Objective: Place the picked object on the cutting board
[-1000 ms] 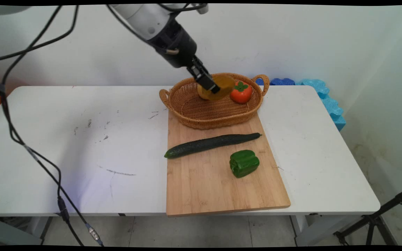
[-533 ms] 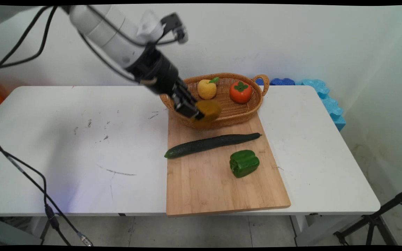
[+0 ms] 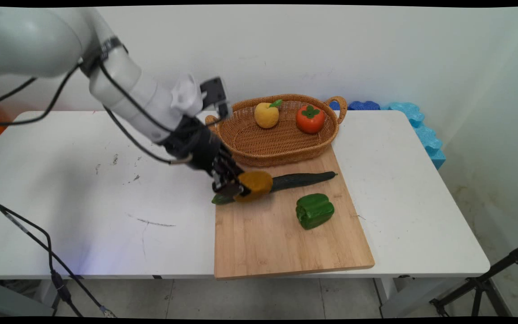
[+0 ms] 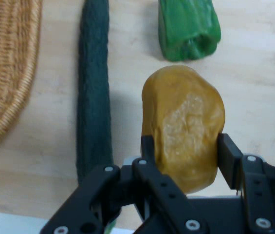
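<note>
Main view: the claw [image 3: 236, 189] is clamped on a potato [image 3: 254, 184] and hangs low over the left part of the board [image 3: 286, 243], right above the near end of the cucumber [image 3: 304, 179]. The potato hides part of the cucumber near its left end from this camera, so whether the two touch cannot be told here. A pepper [image 3: 314, 210] lies on the board to the right, well apart from the claw. Behind, the basket [image 3: 245, 144] holds a pear [image 3: 266, 115] and a tomato [image 3: 310, 119]; it sits partly on the board's far edge, on the white surface [image 3: 83, 180].

Hand view: the fingers [image 4: 229, 161] press the potato [image 4: 183, 131] on both flanks near its lower end, with most of its bulk jutting past them. The cucumber [image 4: 94, 97] runs just beside it, the pepper [image 4: 188, 27] beyond.

The risk, as I judge it: with the hold so near one end, the potato could pivot or slip out, and if lowered here it could land on the cucumber and roll off.
</note>
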Available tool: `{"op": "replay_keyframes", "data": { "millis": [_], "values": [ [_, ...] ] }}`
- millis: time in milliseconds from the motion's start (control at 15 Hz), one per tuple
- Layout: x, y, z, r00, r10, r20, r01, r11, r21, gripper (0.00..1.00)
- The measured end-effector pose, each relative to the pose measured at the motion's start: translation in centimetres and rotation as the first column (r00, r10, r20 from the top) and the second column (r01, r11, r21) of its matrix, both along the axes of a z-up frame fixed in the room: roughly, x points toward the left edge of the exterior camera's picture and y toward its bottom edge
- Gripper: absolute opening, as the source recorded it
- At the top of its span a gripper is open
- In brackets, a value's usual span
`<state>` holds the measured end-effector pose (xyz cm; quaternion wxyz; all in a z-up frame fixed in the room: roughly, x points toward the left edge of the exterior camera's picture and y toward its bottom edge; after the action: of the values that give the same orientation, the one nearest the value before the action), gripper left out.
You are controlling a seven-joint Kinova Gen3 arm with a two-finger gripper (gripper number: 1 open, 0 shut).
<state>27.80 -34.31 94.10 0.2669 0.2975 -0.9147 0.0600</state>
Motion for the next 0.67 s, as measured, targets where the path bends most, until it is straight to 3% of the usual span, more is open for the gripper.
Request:
{"op": "replay_keyframes", "data": {
  "millis": [200, 667],
  "values": [
    [-0.3, 0.8, -2.9, 1.000, -0.006, 0.012, 0.006, 1.000, 0.010, 0.00],
    [-1.1, 1.5, -6.8, 0.999, -0.022, 0.024, 0.022, 1.000, 0.009, 0.00]
  ]
}}
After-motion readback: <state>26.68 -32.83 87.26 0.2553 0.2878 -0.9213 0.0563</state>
